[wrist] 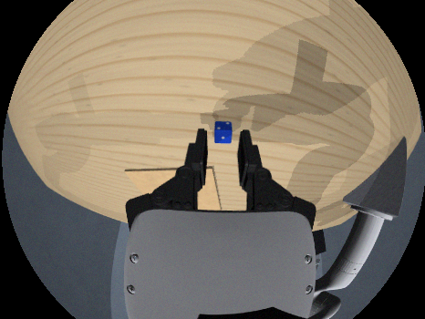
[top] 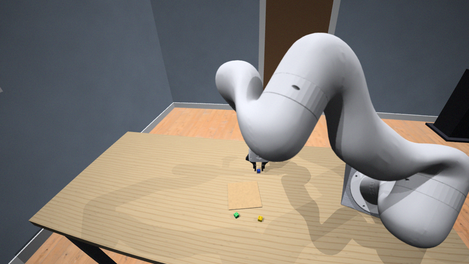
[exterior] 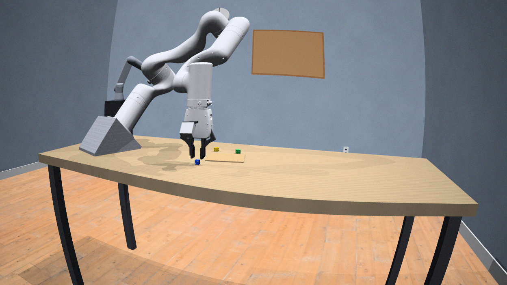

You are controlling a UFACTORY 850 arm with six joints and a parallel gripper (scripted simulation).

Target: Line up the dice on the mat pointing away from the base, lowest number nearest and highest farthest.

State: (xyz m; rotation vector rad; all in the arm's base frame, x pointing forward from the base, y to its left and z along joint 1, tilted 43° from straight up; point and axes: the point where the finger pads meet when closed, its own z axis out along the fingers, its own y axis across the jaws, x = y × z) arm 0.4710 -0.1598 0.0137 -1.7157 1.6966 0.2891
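A blue die (top: 258, 171) (exterior: 197, 162) (wrist: 222, 137) lies on the table beside the mat. The wrist view shows one pip on its brighter face, seemingly the top, and two on its darker face. My gripper (top: 258, 168) (exterior: 197, 157) (wrist: 222, 141) points down just above the blue die, partly open, with a gap on each side and nothing held. The thin tan mat (top: 244, 195) (exterior: 226, 158) (wrist: 150, 180) lies flat and bears no die. A green die (top: 236, 214) (exterior: 237, 151) and a yellow die (top: 260, 218) (exterior: 216, 149) lie off its other side, with several pips each; exact numbers are too small to tell.
The wooden table (top: 147, 170) (exterior: 319, 184) carries the arm's grey wedge base (top: 347, 183) (exterior: 106, 136) (wrist: 383, 182), to the right in the top view and the left in the exterior view. The arm arches high over the table.
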